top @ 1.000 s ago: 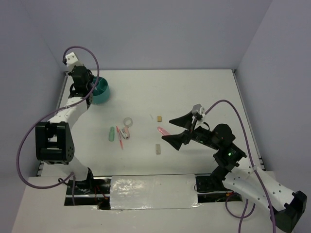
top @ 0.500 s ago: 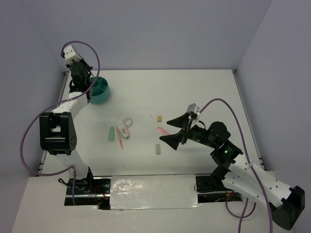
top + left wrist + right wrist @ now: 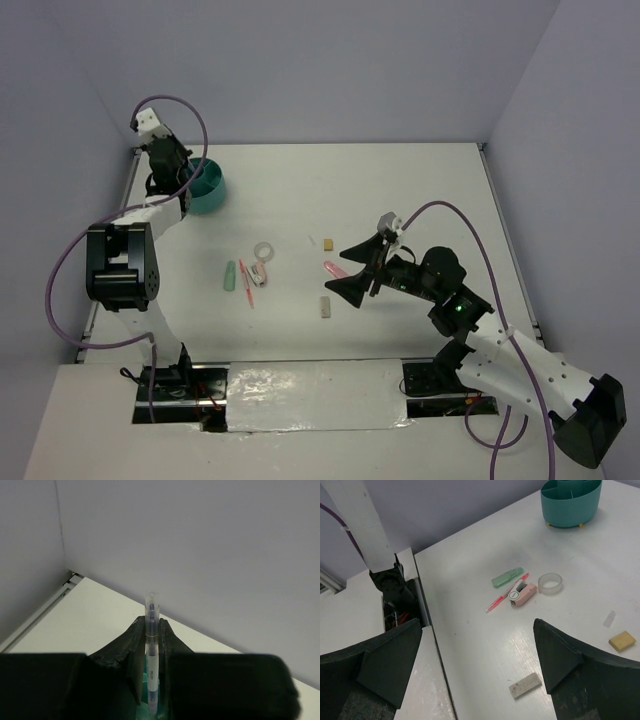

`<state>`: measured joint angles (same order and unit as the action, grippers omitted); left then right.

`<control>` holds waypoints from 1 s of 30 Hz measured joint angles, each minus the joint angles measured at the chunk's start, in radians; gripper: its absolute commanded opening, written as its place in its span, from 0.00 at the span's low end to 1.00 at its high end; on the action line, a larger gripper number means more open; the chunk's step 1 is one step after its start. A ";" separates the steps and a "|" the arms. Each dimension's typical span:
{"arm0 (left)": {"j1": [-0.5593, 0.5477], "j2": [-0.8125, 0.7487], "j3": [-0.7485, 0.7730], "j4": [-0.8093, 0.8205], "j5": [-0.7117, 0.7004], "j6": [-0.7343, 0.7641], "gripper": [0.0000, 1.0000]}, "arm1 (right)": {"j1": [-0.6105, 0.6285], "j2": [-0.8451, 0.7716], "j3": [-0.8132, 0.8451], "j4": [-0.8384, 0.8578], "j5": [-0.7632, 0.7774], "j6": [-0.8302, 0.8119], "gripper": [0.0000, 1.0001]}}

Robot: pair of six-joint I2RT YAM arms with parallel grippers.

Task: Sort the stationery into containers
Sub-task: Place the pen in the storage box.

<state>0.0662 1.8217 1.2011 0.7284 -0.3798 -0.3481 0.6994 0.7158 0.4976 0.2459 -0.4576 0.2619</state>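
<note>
Moved since a second back: the right arm has crept forward and left toward the loose items, and the left arm's wrist has shifted a little above the cup.

Item, left end effector [image 3: 151,630]: fingers pressed onto a clear and white pen [image 3: 150,605], held upright, cap end up. Teal shows just below its lower end.

Item, teal cup [image 3: 208,187]: far left corner of the worktop [image 3: 400,190], compartments facing up.

Item, right end effector [image 3: 341,268]: jaws spread wide, holding nothing, hovering over a pink piece [image 3: 335,269].

Items still loose, mid-worktop: pale green piece [image 3: 507,577], pink pen [image 3: 505,596], pink oblong [image 3: 522,592] and clear ring [image 3: 550,583] clustered together. A tan block [image 3: 622,640] and a grey block [image 3: 525,685] lie apart from them.

Step in hand, by my judgement: dropping the pen into the cup. Best done by keeping it vertical, lowering the tip past the rim into one compartment, clear of the dividers, then easing the fingers apart so it neither tips out nor nudges the cup.
</note>
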 measured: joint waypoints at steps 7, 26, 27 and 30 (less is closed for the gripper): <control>0.000 0.000 -0.083 0.027 -0.008 -0.026 0.21 | 0.000 -0.001 0.000 0.000 -0.003 -0.007 1.00; 0.000 -0.206 0.097 -0.427 -0.014 -0.231 0.99 | 0.022 0.226 0.125 -0.071 0.138 0.031 1.00; 0.000 -0.231 0.160 -0.525 -0.011 -0.259 0.99 | 0.047 0.293 0.164 -0.088 0.193 0.042 1.00; 0.000 -0.337 0.290 -0.798 0.033 -0.320 0.99 | 0.158 0.464 0.279 -0.177 0.366 0.092 1.00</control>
<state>0.0658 1.4845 1.4910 -0.0692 -0.3470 -0.6685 0.8574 1.1801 0.7769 0.0689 -0.0917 0.3538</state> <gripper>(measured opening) 0.993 0.997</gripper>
